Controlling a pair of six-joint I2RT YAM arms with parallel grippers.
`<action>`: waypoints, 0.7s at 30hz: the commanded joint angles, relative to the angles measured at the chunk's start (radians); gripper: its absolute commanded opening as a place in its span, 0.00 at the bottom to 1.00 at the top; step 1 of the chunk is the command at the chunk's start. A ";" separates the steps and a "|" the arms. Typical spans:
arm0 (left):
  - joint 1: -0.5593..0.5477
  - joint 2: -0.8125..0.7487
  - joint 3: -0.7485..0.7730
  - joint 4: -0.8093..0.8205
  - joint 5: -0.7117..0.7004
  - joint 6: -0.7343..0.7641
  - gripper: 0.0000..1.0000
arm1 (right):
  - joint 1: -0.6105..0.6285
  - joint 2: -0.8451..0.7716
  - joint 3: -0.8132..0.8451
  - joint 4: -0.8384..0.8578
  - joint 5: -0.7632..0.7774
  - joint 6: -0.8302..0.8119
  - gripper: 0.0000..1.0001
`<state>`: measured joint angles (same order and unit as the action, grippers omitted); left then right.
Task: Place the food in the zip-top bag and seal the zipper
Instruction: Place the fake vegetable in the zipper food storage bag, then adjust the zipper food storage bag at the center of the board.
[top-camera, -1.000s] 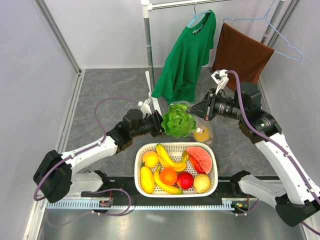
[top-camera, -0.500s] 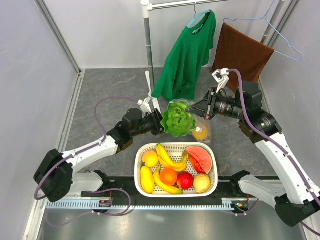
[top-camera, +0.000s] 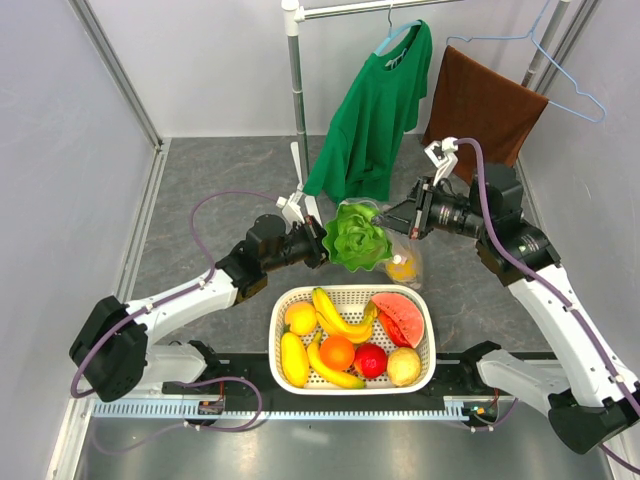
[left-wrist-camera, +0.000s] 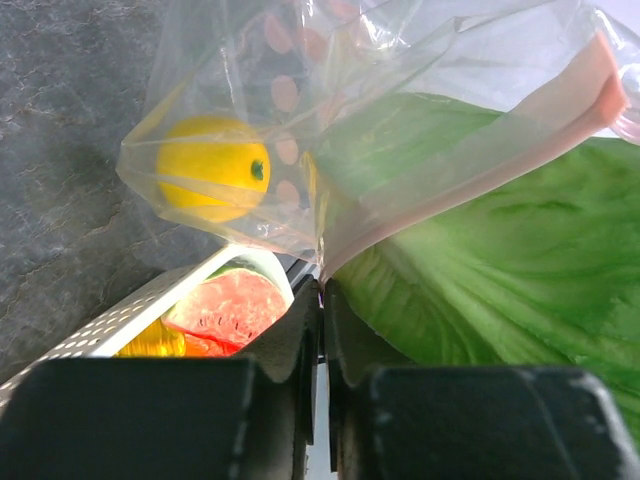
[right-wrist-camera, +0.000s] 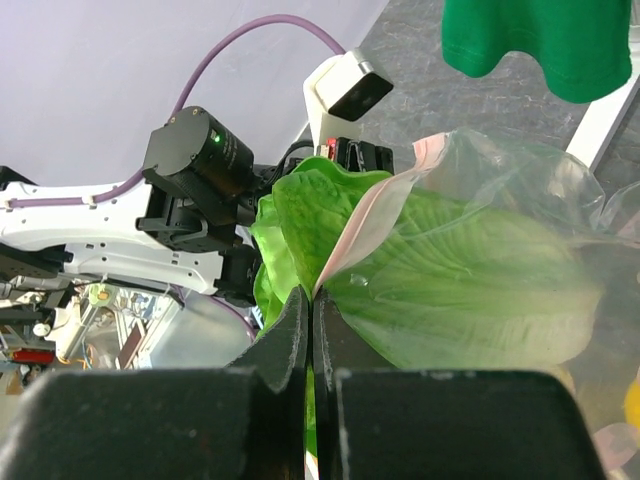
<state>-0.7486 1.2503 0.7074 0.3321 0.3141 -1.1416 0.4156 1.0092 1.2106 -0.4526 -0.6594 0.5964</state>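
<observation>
The zip-top bag hangs above the table between my two grippers. The leafy green lettuce head sticks out of the bag's mouth, part inside the clear plastic. A round yellow fruit lies in the bag's bottom. The pinkish zipper runs along the mouth edge. My left gripper is shut on the bag's edge under the lettuce. My right gripper is shut on the zipper strip on the opposite side. An orange lies in the white basket.
The basket near the front also holds bananas, a watermelon slice, a red fruit and other yellow pieces. Behind, a green shirt and a brown towel hang by a white pole.
My left gripper's jaws have closed to a thin pinch on the bag's edge. The lettuce and bag have shifted slightly up. The right gripper has kept its hold.
</observation>
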 joint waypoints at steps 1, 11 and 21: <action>-0.003 -0.005 0.032 0.073 -0.043 -0.029 0.07 | -0.021 -0.012 -0.002 0.069 -0.031 0.045 0.00; -0.001 0.020 0.029 0.087 -0.089 -0.069 0.29 | -0.051 -0.003 -0.040 0.149 -0.086 0.128 0.00; -0.005 0.035 0.056 0.044 -0.093 -0.055 0.02 | -0.051 -0.009 -0.048 0.172 -0.117 0.137 0.00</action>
<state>-0.7486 1.2957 0.7136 0.3641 0.2432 -1.1961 0.3664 1.0115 1.1629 -0.3515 -0.7391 0.7136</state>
